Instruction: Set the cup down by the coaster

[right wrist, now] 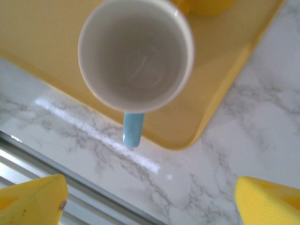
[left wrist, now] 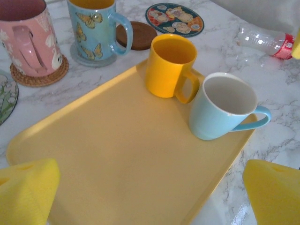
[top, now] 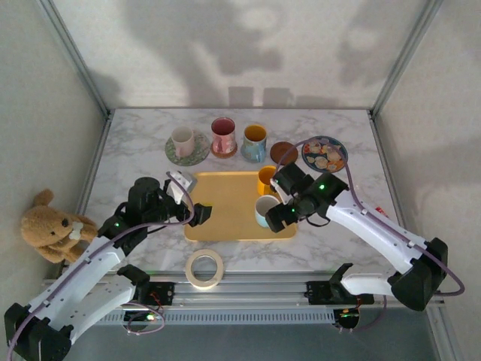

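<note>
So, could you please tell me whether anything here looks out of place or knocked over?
A clear plastic bottle lies on its side on the marble table, off the yellow tray. The yellow mug and blue mug stand upright.

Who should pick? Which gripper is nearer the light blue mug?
Right. Right gripper hovers close above the light blue mug; left gripper sits across the yellow tray from it.
</note>
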